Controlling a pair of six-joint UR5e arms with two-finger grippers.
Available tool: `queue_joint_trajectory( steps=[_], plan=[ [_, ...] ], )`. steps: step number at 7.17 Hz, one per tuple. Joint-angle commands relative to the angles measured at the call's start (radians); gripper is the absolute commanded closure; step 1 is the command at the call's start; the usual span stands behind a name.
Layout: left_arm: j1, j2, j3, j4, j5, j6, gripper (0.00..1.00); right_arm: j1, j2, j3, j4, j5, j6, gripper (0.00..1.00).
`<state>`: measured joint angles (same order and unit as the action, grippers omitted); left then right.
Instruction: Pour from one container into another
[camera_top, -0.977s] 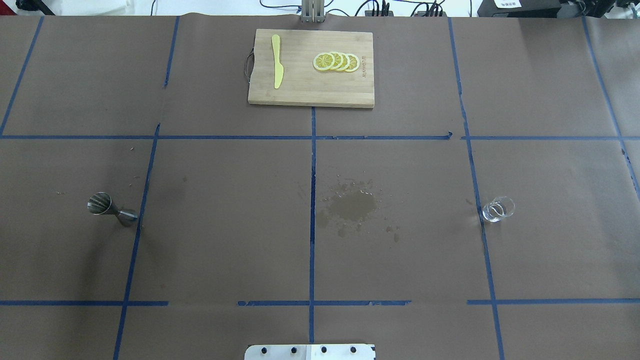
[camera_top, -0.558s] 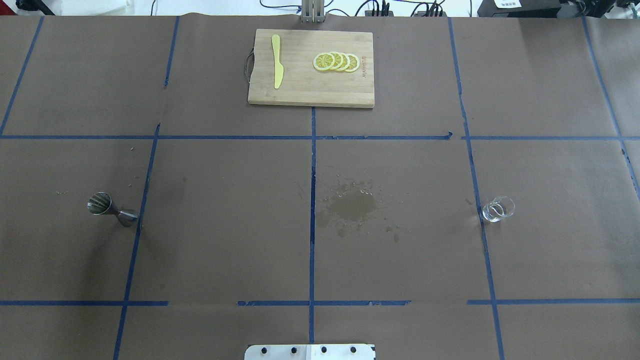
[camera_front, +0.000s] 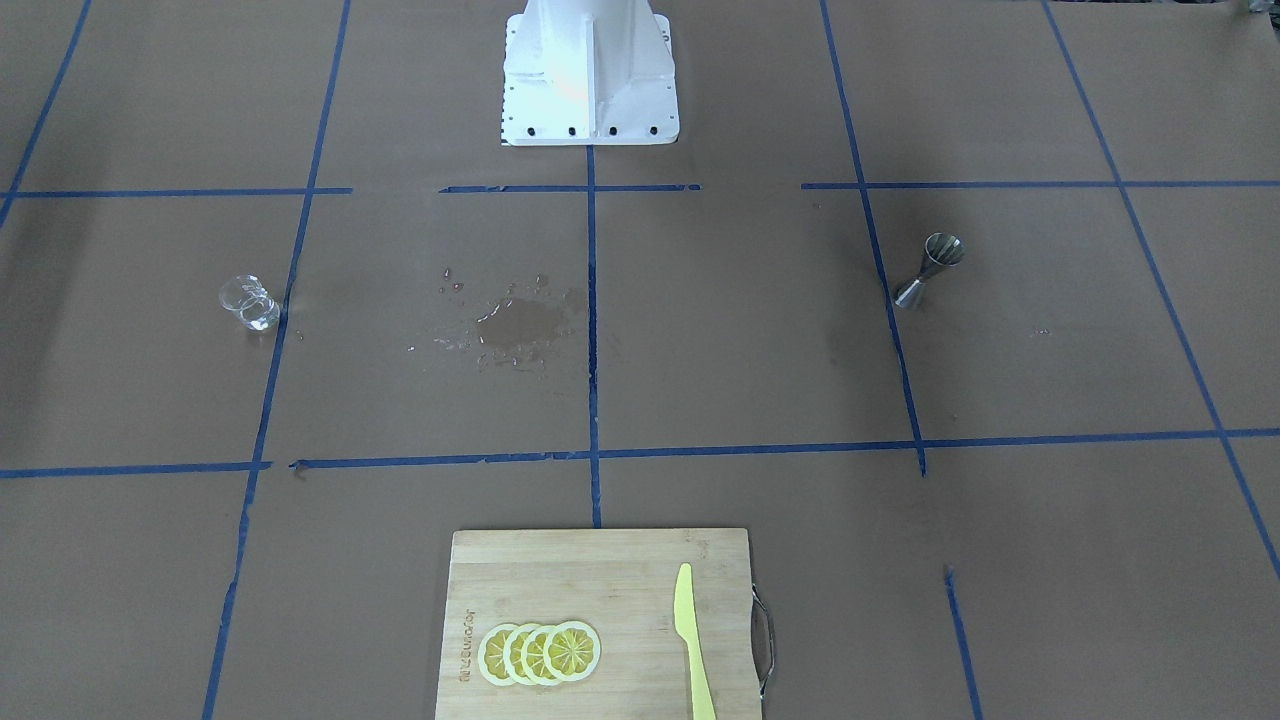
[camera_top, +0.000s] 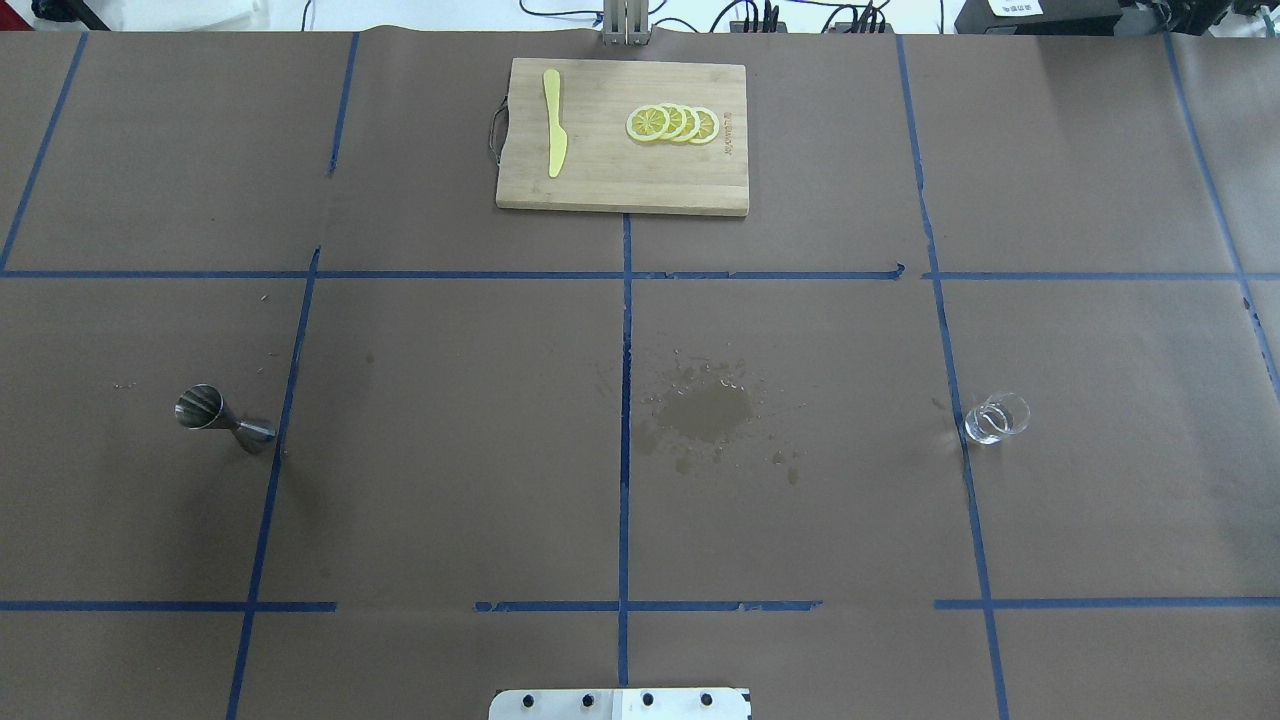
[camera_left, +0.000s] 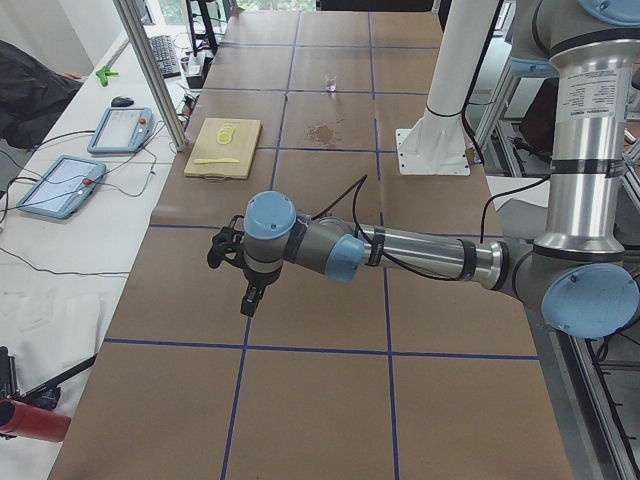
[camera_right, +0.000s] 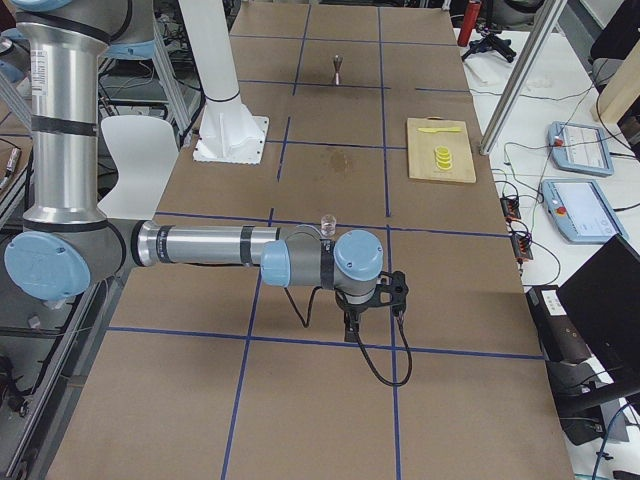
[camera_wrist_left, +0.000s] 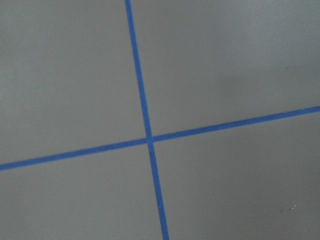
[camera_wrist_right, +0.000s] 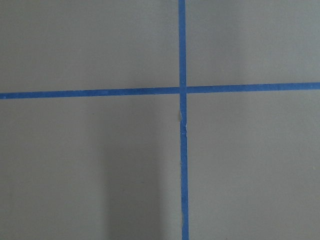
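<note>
Brown paper (camera_front: 700, 330) gridded with blue tape (camera_front: 592, 300) lies under everything. Seen from the front-facing camera, the clear glass cup (camera_front: 248, 303) stands upright on the robot's right side, just beside a tape line. The steel jigger (camera_front: 930, 270) stands upright on the robot's left, well apart from it, with a wet patch (camera_front: 520, 322) between them. A cutting board (camera_front: 610, 570) across from the white base (camera_front: 590, 70) carries lemon slices (camera_front: 540, 652) and a yellow knife (camera_front: 692, 640). Overhead, the layout reads the same. From the left end, the left gripper (camera_left: 249, 297) hangs over bare paper. From the right end, the right gripper (camera_right: 352, 325) hangs apart from the glass cup, which shows just beyond its arm. I cannot tell whether either pair of fingers is spread or pressed together. Both wrist cameras see only crossing tape.
</note>
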<state>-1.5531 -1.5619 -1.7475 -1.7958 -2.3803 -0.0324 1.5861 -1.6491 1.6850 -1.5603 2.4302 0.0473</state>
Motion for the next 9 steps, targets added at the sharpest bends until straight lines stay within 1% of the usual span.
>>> queue_joint_trajectory(
  steps=[1, 2, 3, 4, 6, 7, 8, 9],
  plan=[
    [0.005, -0.018, -0.113, -0.002, -0.005, 0.008, 0.00, 0.000, 0.000, 0.004, 0.000, -0.002, -0.001, 0.00],
    [0.020, -0.020, -0.137, 0.009, -0.008, -0.001, 0.00, 0.000, 0.000, 0.012, 0.000, -0.005, -0.001, 0.00],
    [0.025, -0.027, -0.138, 0.007, 0.004, -0.024, 0.00, 0.000, -0.001, 0.021, 0.000, -0.005, -0.001, 0.00],
    [0.030, -0.093, -0.113, 0.009, 0.006, -0.125, 0.00, 0.000, -0.001, 0.028, 0.000, -0.008, -0.001, 0.00],
    [0.101, -0.096, -0.122, 0.003, -0.005, -0.170, 0.00, -0.002, 0.012, 0.076, -0.006, -0.011, -0.001, 0.00],
    [0.141, -0.096, -0.139, -0.014, 0.004, -0.286, 0.00, -0.002, 0.011, 0.097, -0.010, -0.007, -0.001, 0.00],
    [0.198, -0.089, -0.186, -0.029, 0.065, -0.391, 0.00, -0.003, 0.000, 0.093, -0.006, 0.006, 0.002, 0.00],
    [0.237, -0.061, -0.245, -0.031, 0.082, -0.473, 0.00, -0.005, -0.023, 0.096, -0.001, 0.006, 0.008, 0.00]
  ],
)
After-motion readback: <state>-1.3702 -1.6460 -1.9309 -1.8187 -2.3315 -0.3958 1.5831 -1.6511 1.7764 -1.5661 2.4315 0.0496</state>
